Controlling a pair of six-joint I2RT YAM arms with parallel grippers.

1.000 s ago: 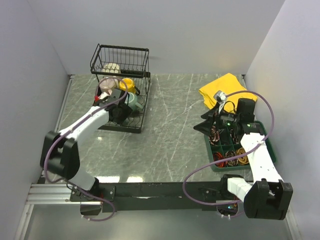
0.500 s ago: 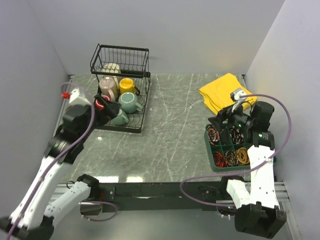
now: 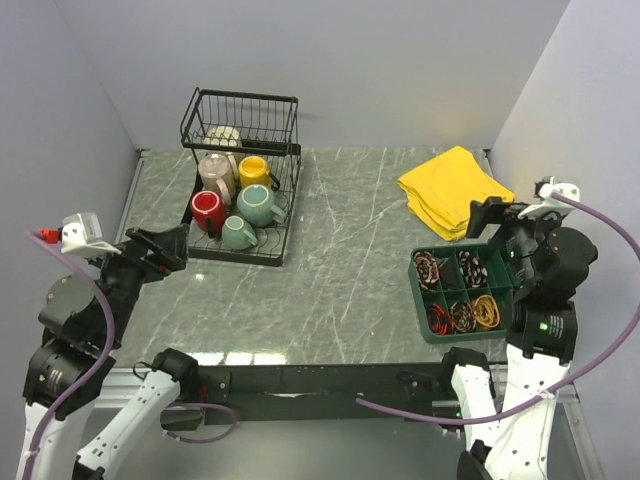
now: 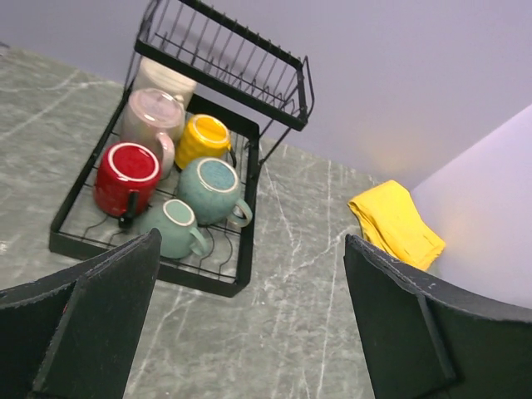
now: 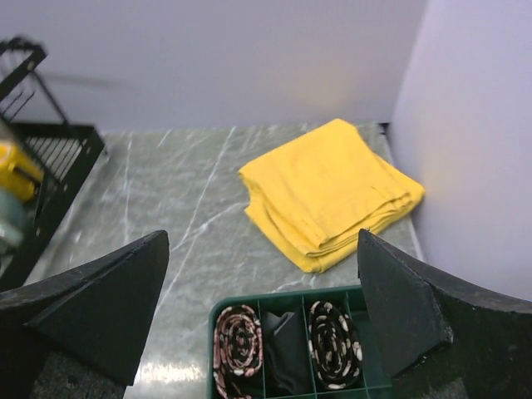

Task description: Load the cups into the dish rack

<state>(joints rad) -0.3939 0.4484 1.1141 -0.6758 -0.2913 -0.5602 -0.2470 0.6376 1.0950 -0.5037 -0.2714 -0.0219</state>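
Observation:
The black wire dish rack (image 3: 283,213) stands at the back left and holds several cups. Red (image 3: 207,210), small teal (image 3: 238,233) and grey-green (image 3: 258,205) cups lie at its front. Behind them sit yellow (image 3: 254,171) and beige (image 3: 215,172) ones, and a cream one (image 3: 223,137) is in the basket end. My left gripper (image 3: 172,250) hangs open and empty, raised and pulled back left of the rack. Its wrist view looks down on the rack (image 4: 247,202), red cup (image 4: 126,176) and teal cup (image 4: 170,229). My right gripper (image 3: 500,225) is open and empty above the right side.
A folded yellow cloth (image 3: 447,190) lies at the back right. In front of it stands a green compartmented tray (image 3: 417,293) with rolled items, directly under the right gripper (image 5: 262,241). Walls close in at the left, back and right.
My left gripper opened and drew back from the rack toward the near left, uncovering the red and teal cups. The right arm also lifted and pulled back to the right.

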